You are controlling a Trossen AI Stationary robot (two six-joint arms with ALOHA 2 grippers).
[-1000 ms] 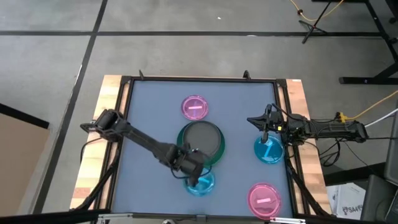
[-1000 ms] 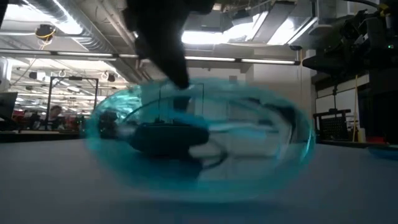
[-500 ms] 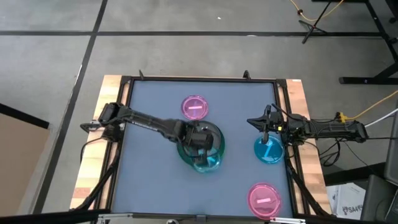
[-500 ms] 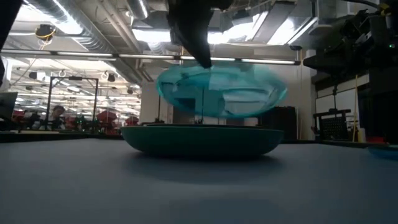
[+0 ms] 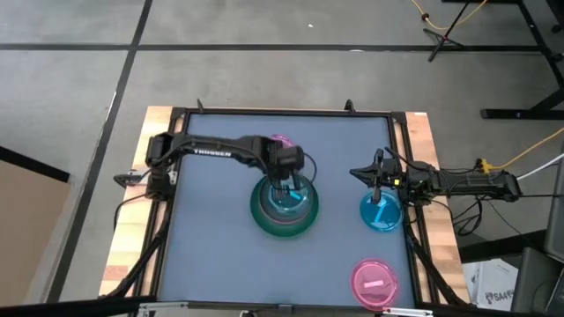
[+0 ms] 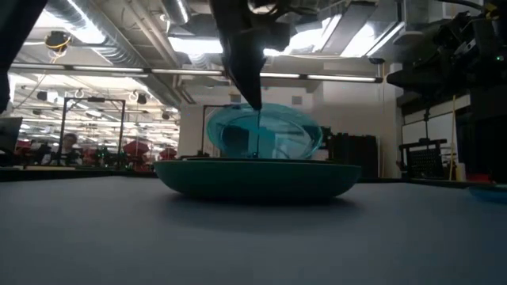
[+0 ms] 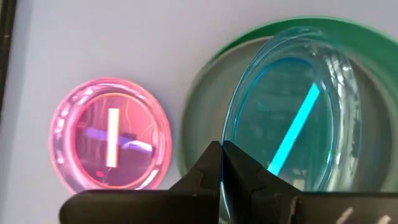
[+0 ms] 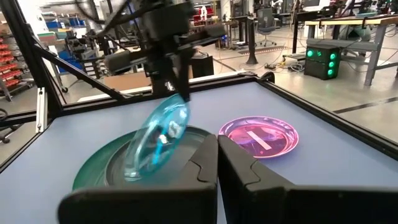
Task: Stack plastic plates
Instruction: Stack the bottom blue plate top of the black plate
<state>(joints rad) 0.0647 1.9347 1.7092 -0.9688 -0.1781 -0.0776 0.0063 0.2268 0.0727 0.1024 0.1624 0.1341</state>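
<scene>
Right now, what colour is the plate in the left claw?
Translucent blue plate, clearest in the left wrist view.

This is a robotics lab or workshop in a large industrial hall. The low view shows an open ceiling with bare ducts (image 6: 95, 32) and long strip lights (image 6: 317, 77), and metal racks (image 6: 424, 158) stand in the room behind. The right wrist view looks across a bare concrete floor (image 8: 348, 93) to workbenches (image 8: 348, 28), red parts bins (image 8: 9, 62) on shelving, and a black box with green lights (image 8: 322, 60). From above, the tabletop (image 5: 220, 255) is a grey-blue mat inside a black metal frame (image 5: 282, 112) on wooden boards (image 5: 132, 229), with loose cables (image 5: 520, 158) and a stand's legs (image 5: 449, 35) on the grey floor around it.
</scene>
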